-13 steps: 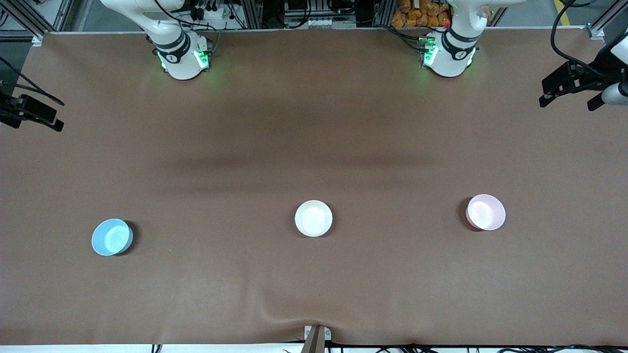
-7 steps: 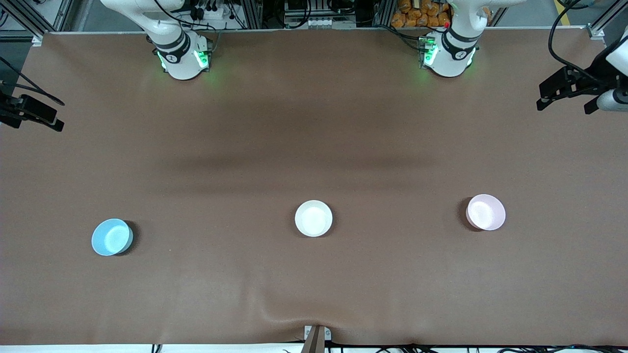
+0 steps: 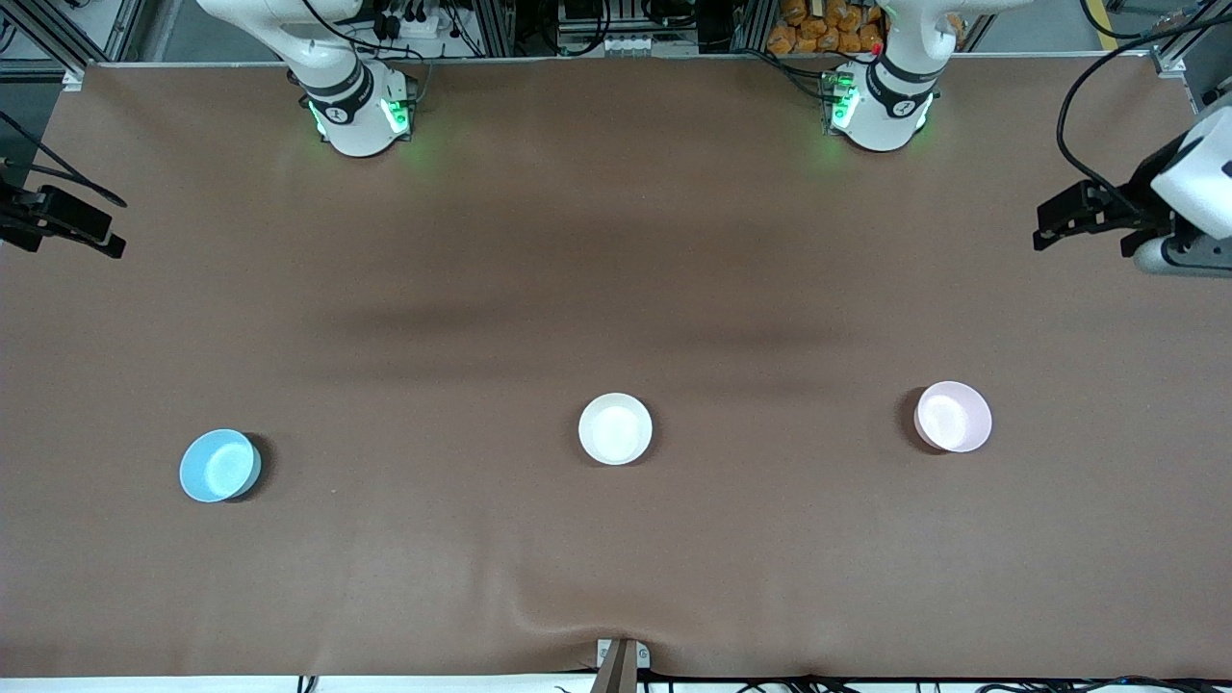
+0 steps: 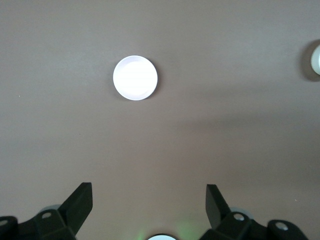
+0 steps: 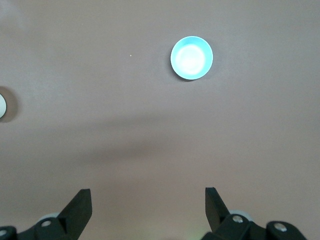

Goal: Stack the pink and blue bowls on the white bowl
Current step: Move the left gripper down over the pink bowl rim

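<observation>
The white bowl (image 3: 615, 428) sits at the table's middle. The pale pink bowl (image 3: 953, 416) sits toward the left arm's end and the sky blue bowl (image 3: 219, 465) toward the right arm's end, all three apart and upright. My left gripper (image 3: 1054, 219) hangs open and empty high over the table's edge at the left arm's end; its wrist view (image 4: 149, 192) shows the pink bowl (image 4: 135, 77), washed pale, and the white bowl's rim (image 4: 316, 59). My right gripper (image 3: 101, 236) waits open and empty at the other end (image 5: 148, 196), with the blue bowl (image 5: 191, 57) in view.
The brown table cover (image 3: 616, 289) has a small raised wrinkle at the edge nearest the camera (image 3: 577, 626). Both arm bases (image 3: 358, 111) stand along the edge farthest from the camera. A bracket (image 3: 621, 659) sticks up at the near edge.
My left gripper has swung a little inward over the table and toward the pink bowl's row. The right arm and the three bowls have not moved.
</observation>
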Controlling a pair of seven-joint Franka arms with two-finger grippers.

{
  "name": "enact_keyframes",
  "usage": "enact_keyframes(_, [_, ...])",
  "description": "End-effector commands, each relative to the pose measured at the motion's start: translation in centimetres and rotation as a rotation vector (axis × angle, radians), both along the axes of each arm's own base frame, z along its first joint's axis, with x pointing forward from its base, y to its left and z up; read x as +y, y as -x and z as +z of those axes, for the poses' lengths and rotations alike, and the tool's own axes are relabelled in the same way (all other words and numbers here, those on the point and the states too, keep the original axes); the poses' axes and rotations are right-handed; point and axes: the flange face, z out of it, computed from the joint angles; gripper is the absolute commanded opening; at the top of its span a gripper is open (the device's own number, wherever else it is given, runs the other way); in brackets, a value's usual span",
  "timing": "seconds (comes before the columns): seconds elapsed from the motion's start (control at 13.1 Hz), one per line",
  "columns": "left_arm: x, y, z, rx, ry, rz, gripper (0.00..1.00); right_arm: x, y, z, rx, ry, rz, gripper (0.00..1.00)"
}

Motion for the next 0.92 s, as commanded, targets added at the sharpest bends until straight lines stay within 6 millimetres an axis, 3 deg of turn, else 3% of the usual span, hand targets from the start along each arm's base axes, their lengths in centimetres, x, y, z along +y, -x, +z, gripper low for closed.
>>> enact_keyframes(0.0, [1.9,-2.4,-2.8,0.009,-0.015,0.012,1.00,-0.1,0.2,0.6,0.001,0.002,-0.003,1.00])
enact_keyframes(0.23, [2.7,-4.6,-7.3,0.008,-0.064,0.008,1.00,-0.1,0.2,0.6,0.001,0.004,-0.005,1.00])
enact_keyframes(0.31, [4.0,-4.9,-9.0,-0.002,-0.064,0.021,1.00,-0.2,0.2,0.6,0.001,0.004,-0.005,1.00])
enact_keyframes(0.54, [4.3,-5.4,-14.2,-0.046,-0.060,-0.011,1.00,-0.1,0.2,0.6,0.001,0.001,-0.005,1.00])
enact_keyframes(0.77, [8.1,-7.1,-20.9,-0.052,-0.049,-0.069,1.00,0.0,0.2,0.6,0.001,-0.001,-0.005,1.00])
enact_keyframes(0.84, [9.1,-7.4,-22.3,-0.053,-0.048,-0.060,1.00,0.0,0.1,0.6,0.000,0.000,-0.005,1.00])
